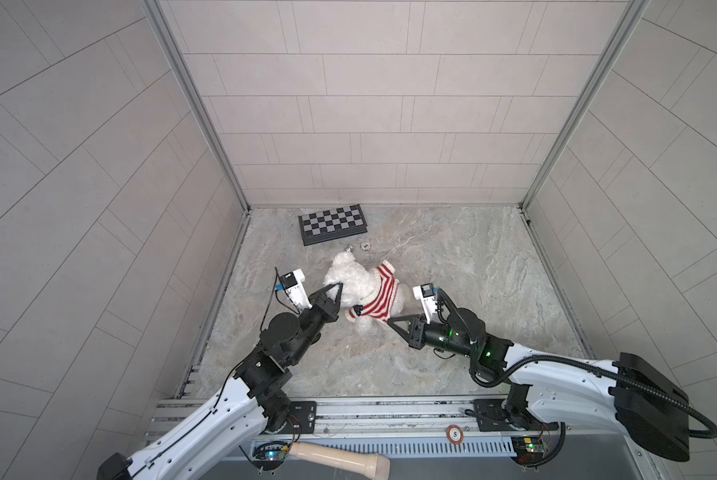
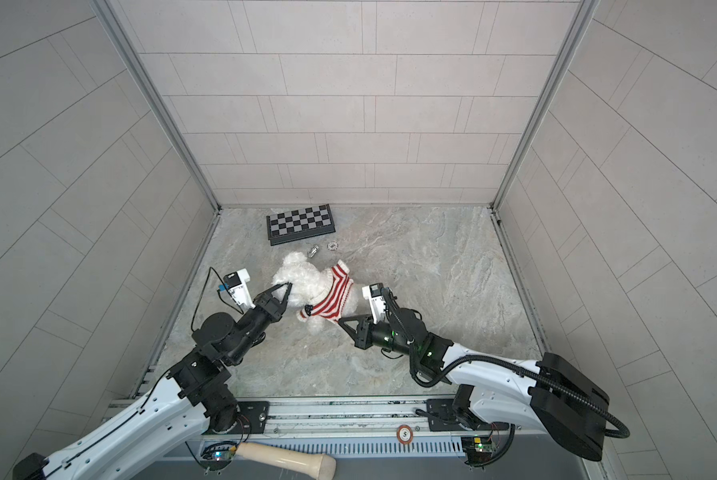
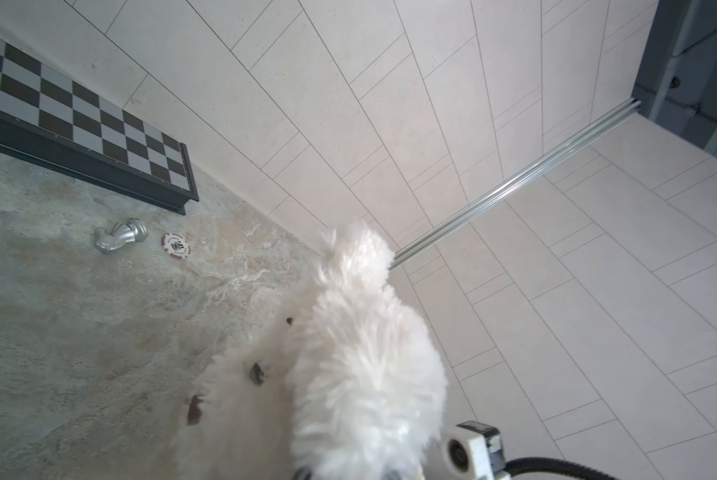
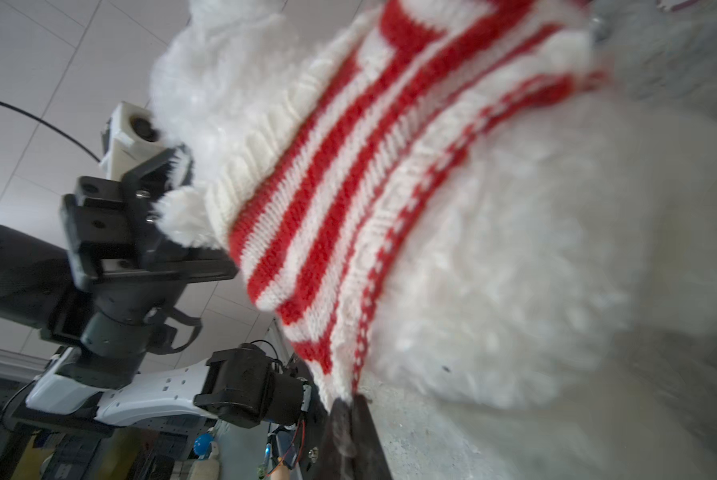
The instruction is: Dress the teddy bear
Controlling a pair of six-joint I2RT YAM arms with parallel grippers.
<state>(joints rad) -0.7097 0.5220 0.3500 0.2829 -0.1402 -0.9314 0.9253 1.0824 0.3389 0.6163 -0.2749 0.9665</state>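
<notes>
Now L pincer is pinched tight on the teddy bear to steady it; R pincer nips the striped sweater at its near hem, prob to tug it down.

Fluffy white teddy bear, striped-sweatered, mid-table

We see even, diffuse light and faint shadows in both top views, with wall tiles bowing at the edges. The right wrist view blurs the close teddy bear.
</notes>
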